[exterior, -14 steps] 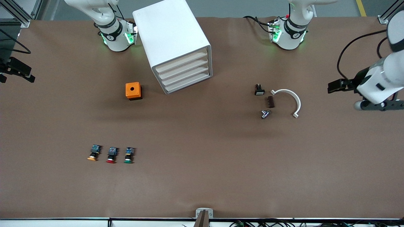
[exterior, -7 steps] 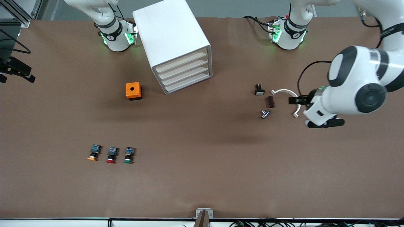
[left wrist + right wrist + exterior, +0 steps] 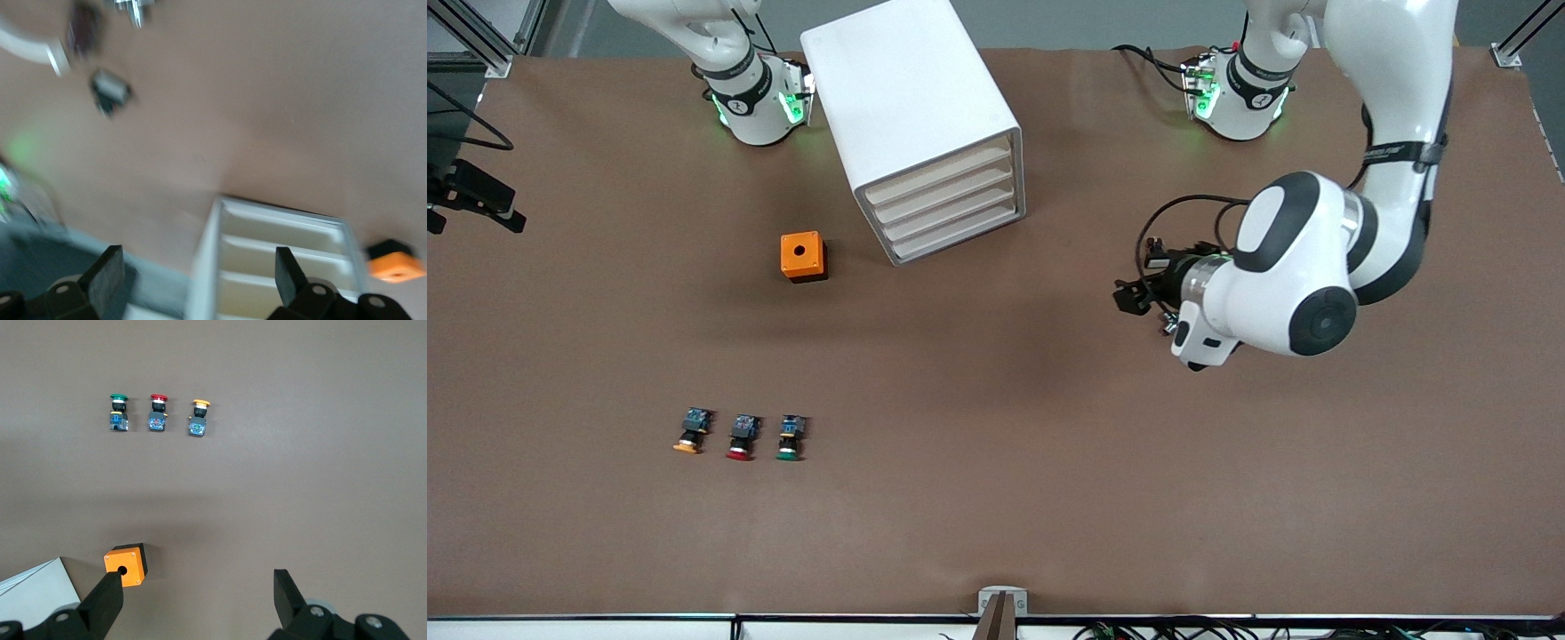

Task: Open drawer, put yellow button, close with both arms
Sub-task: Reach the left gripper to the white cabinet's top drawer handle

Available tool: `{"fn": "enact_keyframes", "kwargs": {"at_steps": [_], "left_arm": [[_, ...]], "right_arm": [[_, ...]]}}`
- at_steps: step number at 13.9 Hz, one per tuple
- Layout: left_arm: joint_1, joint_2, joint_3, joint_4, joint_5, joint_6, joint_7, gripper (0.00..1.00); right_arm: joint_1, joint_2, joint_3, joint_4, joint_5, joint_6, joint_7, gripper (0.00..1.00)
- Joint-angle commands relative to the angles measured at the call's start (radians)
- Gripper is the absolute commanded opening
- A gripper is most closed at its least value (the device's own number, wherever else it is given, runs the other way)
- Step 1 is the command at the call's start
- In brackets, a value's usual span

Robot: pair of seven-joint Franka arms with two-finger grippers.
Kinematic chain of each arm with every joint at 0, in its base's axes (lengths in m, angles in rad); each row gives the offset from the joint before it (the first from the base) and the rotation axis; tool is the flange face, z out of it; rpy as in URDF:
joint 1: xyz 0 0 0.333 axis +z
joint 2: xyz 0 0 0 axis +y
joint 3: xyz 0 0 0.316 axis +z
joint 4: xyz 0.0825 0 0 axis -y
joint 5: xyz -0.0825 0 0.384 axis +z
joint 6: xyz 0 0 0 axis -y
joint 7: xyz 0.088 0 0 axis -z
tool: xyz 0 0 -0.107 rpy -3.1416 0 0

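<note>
White and rectangular, the tall box cabinet point(image 3: 911, 124) is seen standing on the brown table point(image 3: 996, 498) near the right arm's base, its four shallow tray-like drawers all pushed in; the uppermost drawer point(image 3: 938, 174) is shut; beside the cabinet, toward the right arm's end of the table, a small orange box with a round hole in its top point(image 3: 803, 256) is placed; nearer to the front camera three tiny push-button switches are lined up in a row, the yellow button point(image 3: 690, 430) with its round yellow-orange cap and black-and-blue body lying at the end toward the right arm's end, the red-capped switch point(image 3: 742, 436) just beside it and the green-capped switch point(image 3: 790, 436) next; the left gripper point(image 3: 199, 275) is held in the air over the small parts lying toward the left arm's end of the table, its fingers spread wide with nothing between them, the cabinet's front showing ahead of it; the right gripper point(image 3: 199, 595) is held high over the table at the right arm's end, likewise spread wide and empty, with the three switches and the orange box below it
</note>
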Motion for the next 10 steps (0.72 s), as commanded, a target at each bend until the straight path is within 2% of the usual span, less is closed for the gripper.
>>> {"fn": "enact_keyframes", "kwargs": {"at_steps": [1, 5, 10], "left_arm": [[-0.051, 0.072, 0.003, 0.051, -0.114, -0.027, -0.305, 1.00], [-0.127, 0.183, -0.002, 0.114, -0.266, -0.046, -0.720, 1.00], [-0.162, 0.261, 0.000, 0.139, -0.436, -0.070, -1.027, 1.00]], "right_arm": [[-0.011, -0.017, 0.010, -0.004, 0.016, -0.009, -0.006, 1.00], [-0.012, -0.017, 0.010, -0.004, 0.016, -0.009, -0.006, 1.00], [-0.014, -0.015, 0.008, -0.002, 0.016, -0.011, -0.007, 1.00]]}}
